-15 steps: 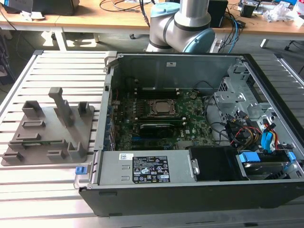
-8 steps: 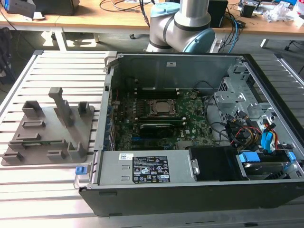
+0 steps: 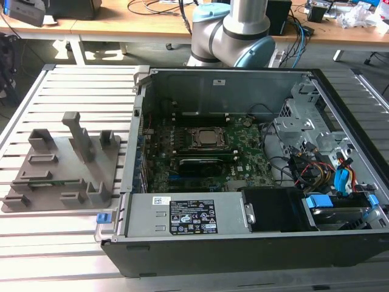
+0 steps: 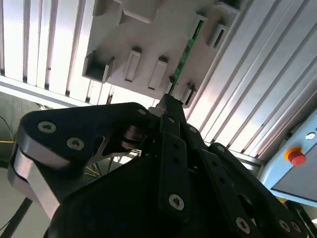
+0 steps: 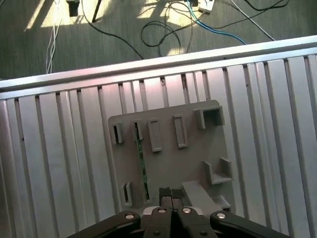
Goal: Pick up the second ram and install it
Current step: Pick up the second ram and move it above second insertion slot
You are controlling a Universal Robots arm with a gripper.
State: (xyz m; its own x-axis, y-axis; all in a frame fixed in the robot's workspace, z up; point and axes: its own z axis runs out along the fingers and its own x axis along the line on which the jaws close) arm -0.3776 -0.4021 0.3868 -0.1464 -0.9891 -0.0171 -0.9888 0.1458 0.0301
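Here, the closed, empty gripper [image 5: 171, 194] hangs over the grey tray [image 5: 195, 153] holding the second ram [image 5: 141, 166] between posts [image 5: 219, 171].

Second ram [image 5: 141, 163] parked in the grey holder tray [image 5: 195, 158]
A long, thin green circuit-board stick is seen standing on its long edge, held at both ends in small slots near one side of the tray. It is laid straight and level along the tray.
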